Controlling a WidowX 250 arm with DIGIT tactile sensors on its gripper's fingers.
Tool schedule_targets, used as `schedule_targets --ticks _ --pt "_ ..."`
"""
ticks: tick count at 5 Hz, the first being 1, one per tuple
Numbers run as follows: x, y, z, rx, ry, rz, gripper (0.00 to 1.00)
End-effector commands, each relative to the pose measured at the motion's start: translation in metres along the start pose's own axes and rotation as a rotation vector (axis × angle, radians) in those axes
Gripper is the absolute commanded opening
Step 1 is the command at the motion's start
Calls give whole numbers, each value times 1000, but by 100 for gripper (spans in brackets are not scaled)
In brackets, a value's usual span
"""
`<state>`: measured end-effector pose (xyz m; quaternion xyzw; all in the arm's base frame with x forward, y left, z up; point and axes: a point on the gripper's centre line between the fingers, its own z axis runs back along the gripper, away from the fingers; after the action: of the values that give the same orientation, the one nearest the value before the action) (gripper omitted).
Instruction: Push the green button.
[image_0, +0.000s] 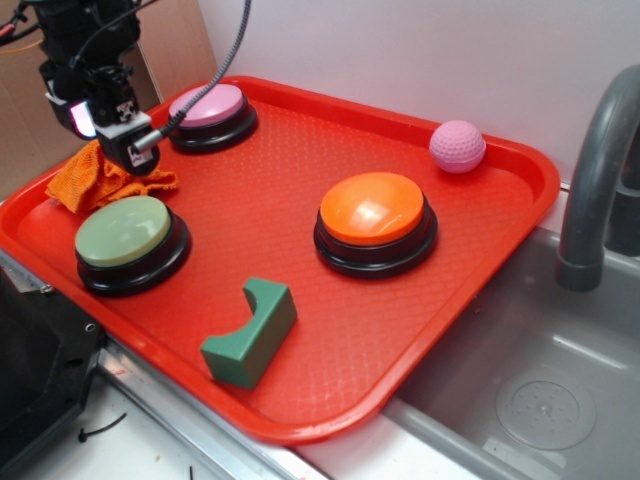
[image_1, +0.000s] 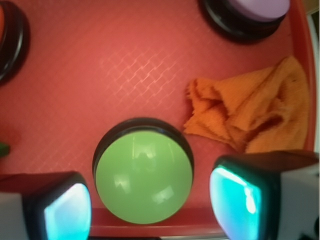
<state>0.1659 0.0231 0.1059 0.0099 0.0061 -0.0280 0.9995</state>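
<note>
on the tray (image_0: 480, 262), the cloth (image_0: 105, 180) lies between two buttons, block (image_0: 250, 332) near front edge.

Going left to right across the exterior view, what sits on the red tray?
Green button → dark green arch-cut block → orange button → pink ball. The orange cloth and the pink button overlap the green button's span, so I leave them out.

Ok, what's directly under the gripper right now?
In the wrist view, the open gripper hangs above the green button and the orange cloth on the red tray. Its fingers cover the view's bottom corners, so those can't be seen.
</note>
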Motion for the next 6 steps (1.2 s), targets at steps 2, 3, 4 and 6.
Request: schedule_targets --ticks 2,3,4,6 --pt "6 -1 33 -1 -42 31 100" --pt "4 -1 38 -2 -46 35 100" --pt "2 1 37 2 -42 44 100" --pt "0 3 53 47 -64 72 100"
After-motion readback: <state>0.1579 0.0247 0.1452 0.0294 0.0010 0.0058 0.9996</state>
